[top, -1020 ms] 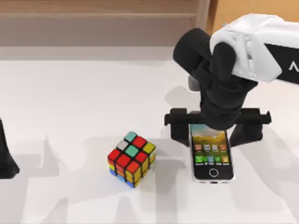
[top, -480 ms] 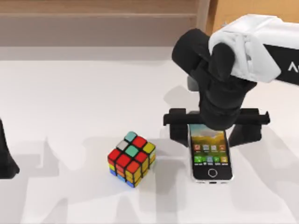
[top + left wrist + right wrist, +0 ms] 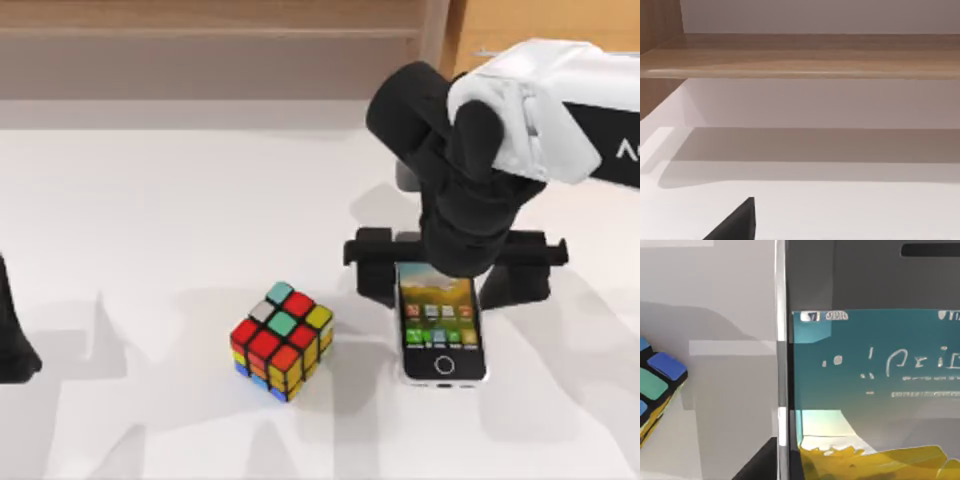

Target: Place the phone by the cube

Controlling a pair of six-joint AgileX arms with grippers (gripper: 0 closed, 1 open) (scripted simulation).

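Observation:
The phone (image 3: 442, 325), white-framed with a lit screen of app icons and a round home button, sits lengthwise between the fingers of my right gripper (image 3: 445, 285), which is shut on its long sides. The scrambled cube (image 3: 281, 340) rests on the white table to the phone's left, with a gap about as wide as the phone between them. In the right wrist view the phone's screen (image 3: 870, 390) is close up and a corner of the cube (image 3: 655, 385) shows beside it. My left gripper (image 3: 12, 335) is parked at the table's left edge.
A wooden ledge (image 3: 200, 50) runs along the back of the white table (image 3: 150, 200), with a wooden post (image 3: 432, 40) behind my right arm. Bare tabletop stretches left of the cube and in front of both objects.
My right gripper has shifted a little to the left with the phone in it, narrowing the gap to the cube. The cube and the left arm have not moved.

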